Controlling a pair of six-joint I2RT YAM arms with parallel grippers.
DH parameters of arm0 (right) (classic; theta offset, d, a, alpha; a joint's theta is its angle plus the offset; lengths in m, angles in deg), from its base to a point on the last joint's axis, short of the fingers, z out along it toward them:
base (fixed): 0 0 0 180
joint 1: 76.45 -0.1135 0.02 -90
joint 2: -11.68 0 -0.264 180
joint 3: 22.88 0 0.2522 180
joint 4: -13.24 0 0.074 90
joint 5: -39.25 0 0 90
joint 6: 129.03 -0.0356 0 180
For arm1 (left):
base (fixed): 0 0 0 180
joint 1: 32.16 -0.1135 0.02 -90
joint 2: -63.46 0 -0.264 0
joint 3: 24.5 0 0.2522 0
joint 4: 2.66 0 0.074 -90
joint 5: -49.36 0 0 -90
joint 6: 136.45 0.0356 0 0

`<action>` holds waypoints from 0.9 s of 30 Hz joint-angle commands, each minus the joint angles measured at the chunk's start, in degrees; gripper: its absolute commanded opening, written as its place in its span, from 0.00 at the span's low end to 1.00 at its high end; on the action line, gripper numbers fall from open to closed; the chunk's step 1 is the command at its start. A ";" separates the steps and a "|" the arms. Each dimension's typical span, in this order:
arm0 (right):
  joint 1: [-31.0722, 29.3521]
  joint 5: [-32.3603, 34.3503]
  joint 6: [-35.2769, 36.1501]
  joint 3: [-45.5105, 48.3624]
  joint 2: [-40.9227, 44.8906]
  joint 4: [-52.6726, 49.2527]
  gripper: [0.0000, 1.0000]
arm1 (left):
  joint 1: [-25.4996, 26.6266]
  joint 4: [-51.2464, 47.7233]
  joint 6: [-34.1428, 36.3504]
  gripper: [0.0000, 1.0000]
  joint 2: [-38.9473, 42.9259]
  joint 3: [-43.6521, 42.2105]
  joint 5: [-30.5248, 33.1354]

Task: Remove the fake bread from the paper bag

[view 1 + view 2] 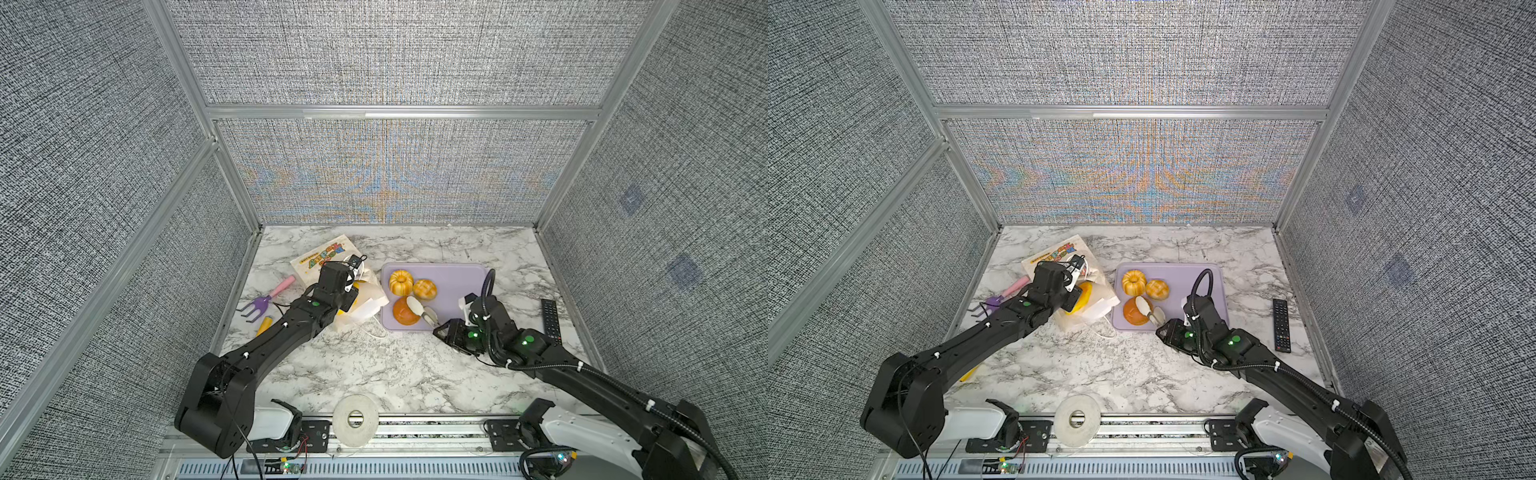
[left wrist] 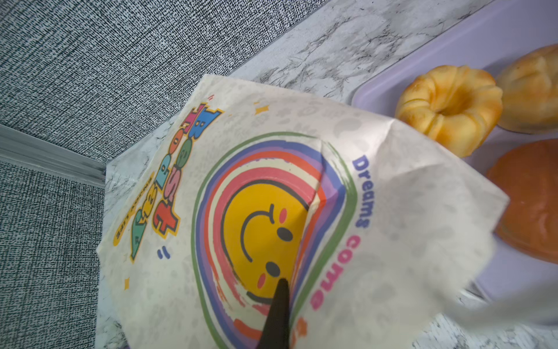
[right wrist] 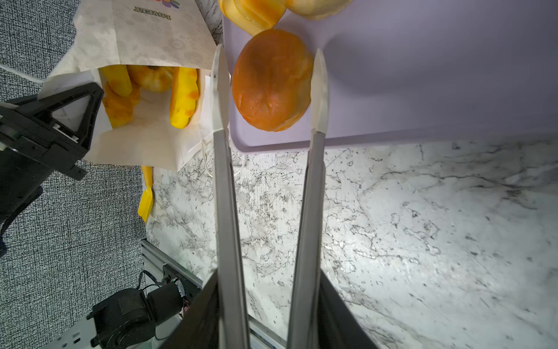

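We saw the right gripper (image 3: pixel 269 90) spread around the round bun (image 3: pixel 271 80) on the lavender tray (image 3: pixel 422 75); retraction risked nudging it. The left gripper (image 1: pixel 356 270) pinched the paper bag (image 2: pixel 377 196); slippage risked collapse.

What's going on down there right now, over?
Left pincer shut on paper bag. Right pincer open around round bun on tray. More bread in bag. Nothing blocking.

The paper bag (image 2: pixel 302 211) bears on its broad printed face the multicoloured block lettering "Best" beside a rainbow-ringed smiley, with "Dreams" in blue and "come" in pink curving along the rainbow's outer edge. A small yellow banner of text beside "Best" and a small dark word on the bag's narrow side (image 3: pixel 152 9) are too small to read.
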 commanded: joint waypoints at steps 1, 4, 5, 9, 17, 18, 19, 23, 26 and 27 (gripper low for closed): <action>0.18 0.78 0.02 -0.03 1.37 -1.39 0.45 | -0.03 0.36 -0.56 0.00 0.25 0.49 -0.17; 0.38 1.11 0.19 0.10 2.94 -3.04 0.45 | -0.02 0.36 -0.61 0.00 0.30 0.50 -0.19; 0.46 1.21 0.19 0.13 3.46 -3.45 0.45 | -0.04 0.36 -0.61 0.00 0.32 0.51 -0.14; 0.73 1.41 0.34 0.24 5.81 -6.01 0.45 | 0.00 0.35 -0.65 0.00 0.37 0.42 -0.18; -0.18 -0.50 2.13 -5.78 10.74 -15.21 0.44 | 0.12 0.52 -0.59 0.00 0.38 0.39 -0.18; -0.90 -1.24 1.98 -6.60 10.84 -15.21 0.44 | 0.08 0.53 -0.61 0.00 0.26 0.44 -0.19; -1.91 -1.70 1.58 -7.08 10.70 -14.73 0.43 | 0.08 0.46 -0.52 0.00 0.32 0.43 -0.16; -8.55 -2.63 0.23 -9.45 6.54 -9.83 0.42 | 0.12 0.45 -0.35 0.00 0.38 0.32 0.25; -12.97 -3.60 -0.77 -10.97 1.24 -3.28 0.42 | 0.12 0.44 -0.26 0.00 0.53 0.21 0.39; -13.94 -3.70 -1.06 -11.29 -0.63 -1.11 0.42 | 0.08 0.51 -0.20 0.00 0.57 0.22 0.39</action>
